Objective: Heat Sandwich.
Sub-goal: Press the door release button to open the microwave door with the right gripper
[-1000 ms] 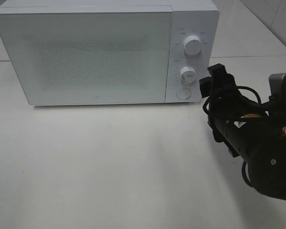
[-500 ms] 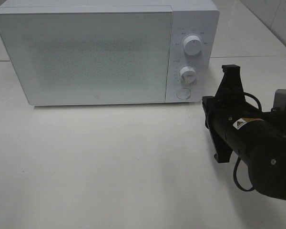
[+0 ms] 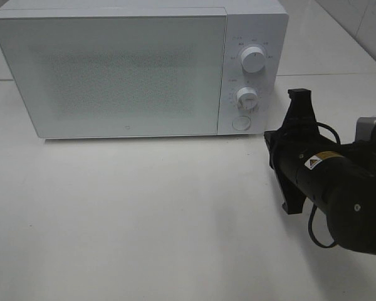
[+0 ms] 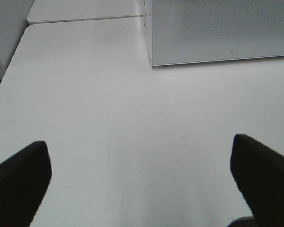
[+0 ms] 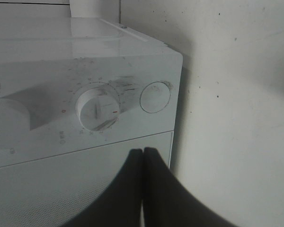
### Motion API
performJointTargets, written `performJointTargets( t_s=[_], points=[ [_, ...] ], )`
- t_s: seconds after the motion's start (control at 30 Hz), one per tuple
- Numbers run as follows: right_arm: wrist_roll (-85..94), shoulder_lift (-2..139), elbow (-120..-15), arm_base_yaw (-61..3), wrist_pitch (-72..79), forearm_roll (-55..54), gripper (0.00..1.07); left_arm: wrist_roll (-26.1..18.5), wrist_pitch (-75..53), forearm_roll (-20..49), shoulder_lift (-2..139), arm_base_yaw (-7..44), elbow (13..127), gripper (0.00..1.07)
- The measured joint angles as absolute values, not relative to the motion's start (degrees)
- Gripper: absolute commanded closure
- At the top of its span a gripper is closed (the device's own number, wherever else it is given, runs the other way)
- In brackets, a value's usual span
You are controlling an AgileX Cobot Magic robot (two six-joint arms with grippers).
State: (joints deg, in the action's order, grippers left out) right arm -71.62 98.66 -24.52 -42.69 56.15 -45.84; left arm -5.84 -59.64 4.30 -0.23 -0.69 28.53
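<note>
Matte white tabletop (image 3: 144, 219), smooth and faintly scuffed, is recorded nearest the camera in the exterior high view.

Left gripper (image 4: 138, 156): two dark, blunt, wedge-shaped fingers (image 4: 20, 182) are seen spread wide over bare table. Nothing is held between them.

Right arm (image 3: 344, 194): a glossy black cylindrical housing is noted at the right edge, low over the table. A small yellow-and-white warning label (image 3: 314, 163) is fixed on it, and a thin black cable (image 3: 318, 237) is looped beneath.

Right gripper (image 5: 143, 152): the black tapered fingers are pressed flat together, so that only a hairline seam is left. Nothing is pinched. The tips are pointed at the control panel and are held apart from it.

White box-shaped microwave oven (image 3: 131, 69), smooth plastic casing, is set at the far side of the table. Its wide rectangular door (image 3: 113, 125) is closed. The window is covered by a fine grey dot mesh, through which the inside cannot be made out.

Control panel, right of the door: an upper round white knob (image 3: 253, 61), a lower round white knob (image 3: 246, 97) ringed with printed tick marks, and a flat circular button (image 3: 240, 122) below are noted.

Sandwich: it is not shown in any view, so its place cannot be told.
</note>
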Motion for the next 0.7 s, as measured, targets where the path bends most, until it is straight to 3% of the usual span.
performJointTargets(
  t_s=[0.7],
  points=[
    [-77.1,110.2,-36.0,-31.7,49.7,-31.1,1.07,-5.8,-59.6,4.3,-0.2,-0.7,28.5,0.09]
  ],
)
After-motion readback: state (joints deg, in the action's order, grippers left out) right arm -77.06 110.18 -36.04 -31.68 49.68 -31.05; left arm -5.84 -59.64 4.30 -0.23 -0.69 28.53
